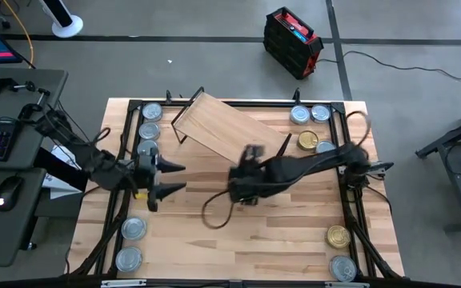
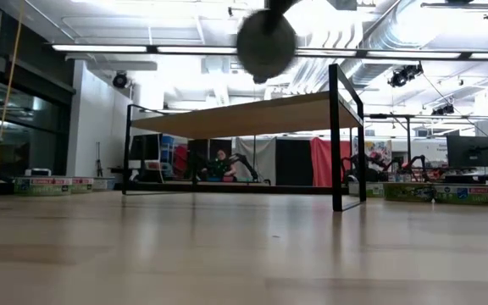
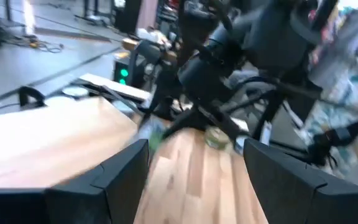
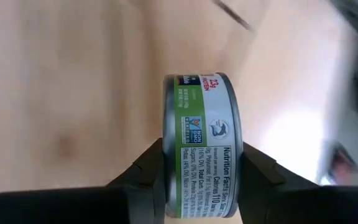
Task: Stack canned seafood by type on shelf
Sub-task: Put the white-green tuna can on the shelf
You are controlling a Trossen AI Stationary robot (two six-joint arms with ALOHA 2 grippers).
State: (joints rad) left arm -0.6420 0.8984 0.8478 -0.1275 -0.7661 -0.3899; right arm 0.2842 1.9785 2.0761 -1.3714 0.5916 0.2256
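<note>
Right gripper point(image 4: 201, 180) clamped (left gripper point(image 1: 170, 178) agape)

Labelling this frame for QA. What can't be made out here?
- Right gripper holds a can: lid colour hidden, side-on in right wrist view, under the arm in high view.
- Shelf top: low view sees only its underside.
- Left gripper, open: cans beyond it blurred in left wrist view.
</note>
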